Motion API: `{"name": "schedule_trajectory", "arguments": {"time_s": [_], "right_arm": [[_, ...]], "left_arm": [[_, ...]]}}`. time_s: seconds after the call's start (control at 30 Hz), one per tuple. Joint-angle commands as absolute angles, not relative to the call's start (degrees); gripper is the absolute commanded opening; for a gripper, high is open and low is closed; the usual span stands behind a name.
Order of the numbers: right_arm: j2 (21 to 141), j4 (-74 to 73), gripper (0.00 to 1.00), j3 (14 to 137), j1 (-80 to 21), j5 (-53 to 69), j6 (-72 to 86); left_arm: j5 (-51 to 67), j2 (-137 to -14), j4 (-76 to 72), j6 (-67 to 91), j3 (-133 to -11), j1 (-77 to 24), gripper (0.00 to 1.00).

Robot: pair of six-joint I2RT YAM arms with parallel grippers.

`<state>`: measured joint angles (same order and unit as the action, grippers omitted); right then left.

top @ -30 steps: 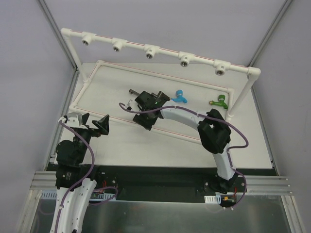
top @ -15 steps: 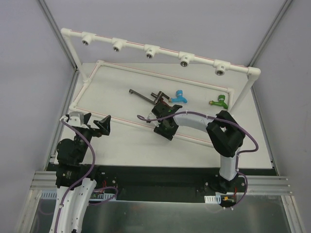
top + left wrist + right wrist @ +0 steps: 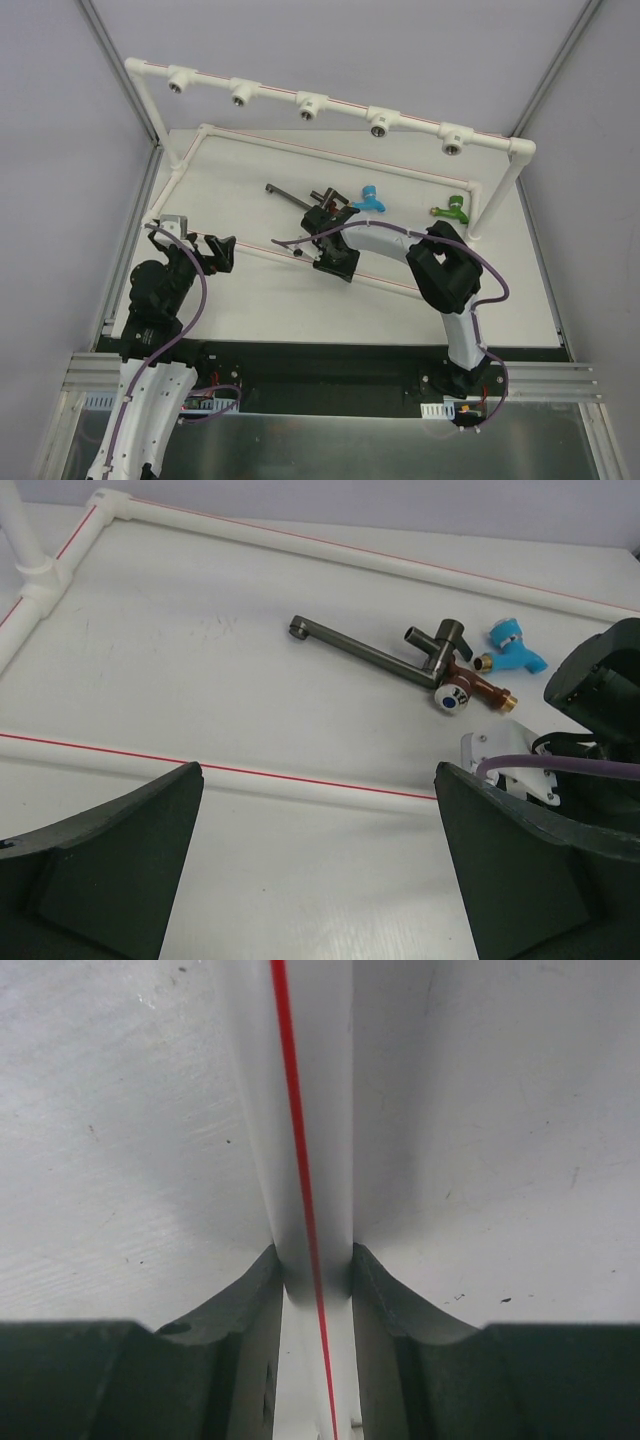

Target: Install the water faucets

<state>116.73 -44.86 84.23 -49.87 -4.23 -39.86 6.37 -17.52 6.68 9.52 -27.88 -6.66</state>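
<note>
Table (image 3: 250,300): white, with walls close on the left, right and far sides.

Pipe frame (image 3: 340,105): white with red stripes. A flat base rectangle carries a raised bar on two posts, and the sockets (image 3: 380,126) on the bar face the arms. Bare table surface fills the left half of the rectangle.

Right end effector (image 3: 315,1265): clenched on the frame's near rail (image 3: 330,1110), one finger tight on each side.

Left end effector (image 3: 318,810): released, jaws wide, holding nothing. It hangs over the near rail's left part.

Grey long-spout tap (image 3: 370,658): lies flat mid-rectangle.

Water faucets, all lying flat inside the rectangle:
- Red-brown faucet (image 3: 478,691): just beside the grey tap. Its long axis runs roughly along the rails, shiny blue-dotted knob leftward, brass end rightward.
- Blue faucet (image 3: 515,650): right of middle, brass end toward the red-brown one.
- Green faucet (image 3: 450,210): by the right post, axis roughly along the far rail.
</note>
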Motion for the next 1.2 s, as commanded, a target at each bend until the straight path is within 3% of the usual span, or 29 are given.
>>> {"name": "schedule_trajectory", "arguments": {"time_s": [0.0,0.5,0.73,0.9,0.93,1.17], "right_arm": [[119.4,-39.4,0.15,89.3,-49.7,-3.3,-42.2],[119.8,-36.8,0.04,95.3,-47.8,-2.6,-42.2],[116.0,-38.1,0.36,93.3,-47.6,-0.5,-40.3],[107.1,-36.8,0.48,87.5,-46.9,1.9,-36.7],[106.1,-36.0,0.58,86.9,-46.2,1.6,-35.4],[101.2,-29.3,0.63,79.6,-35.6,3.7,-20.5]], "left_arm": [[8.3,-19.4,5.3,8.3,-30.1,-6.2,0.99],[7.1,-17.0,5.4,7.8,-29.7,-6.2,0.99],[7.1,-16.2,5.5,7.8,-29.7,-6.2,0.99],[7.5,-15.7,5.5,7.9,-29.9,-6.2,0.99],[7.4,-15.6,5.5,7.9,-30.0,-6.2,0.99],[7.1,-14.0,6.2,8.1,-30.0,-6.2,0.99]]}}
